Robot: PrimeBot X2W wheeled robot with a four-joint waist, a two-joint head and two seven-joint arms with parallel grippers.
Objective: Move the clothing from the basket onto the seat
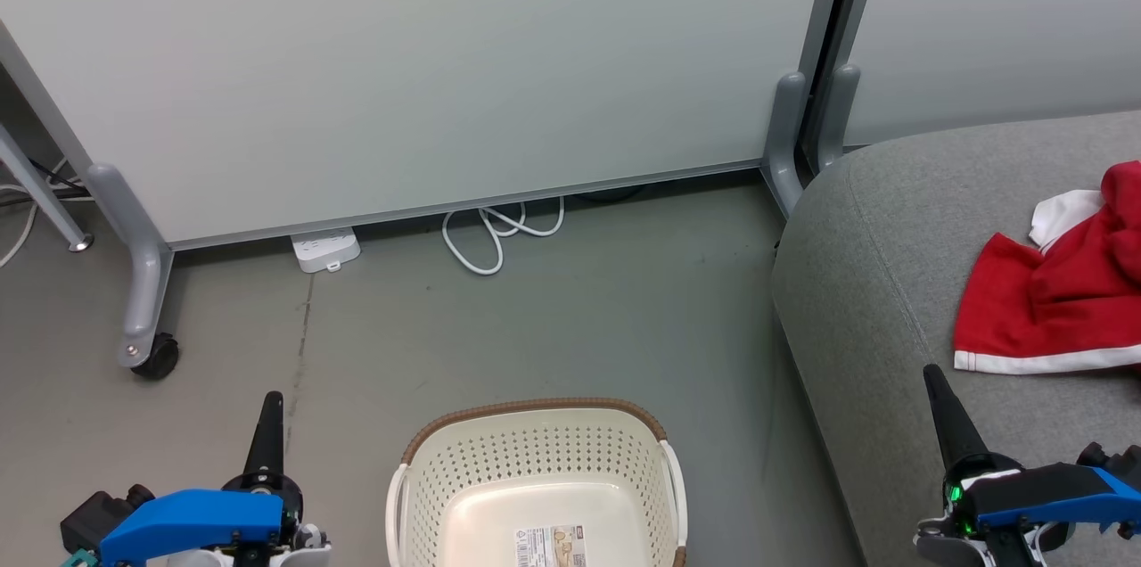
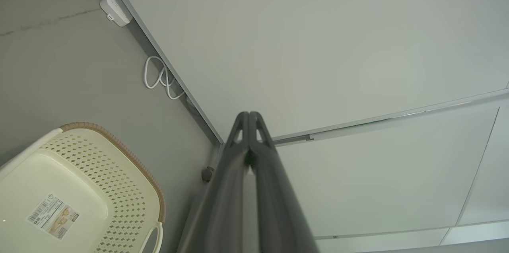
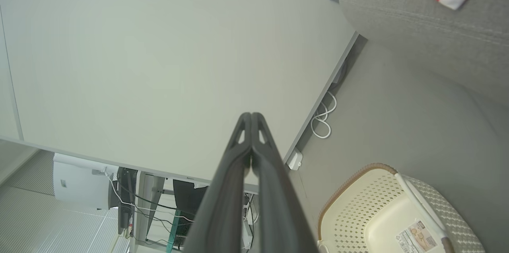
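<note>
— Both were closed, empty: left gripper (image 1: 270, 402), right gripper (image 1: 932, 373). We saw the clothing (image 1: 1047, 308) on the seat (image 1: 869, 282), the basket (image 1: 535, 407) bare.
— Soft, light, we judged; we'd pinch a bunched fold.

The clothing (image 1: 1052, 299) lies on the seat (image 1: 874, 282), right of the basket (image 1: 535, 469) on the floor (image 1: 570, 326).
</note>
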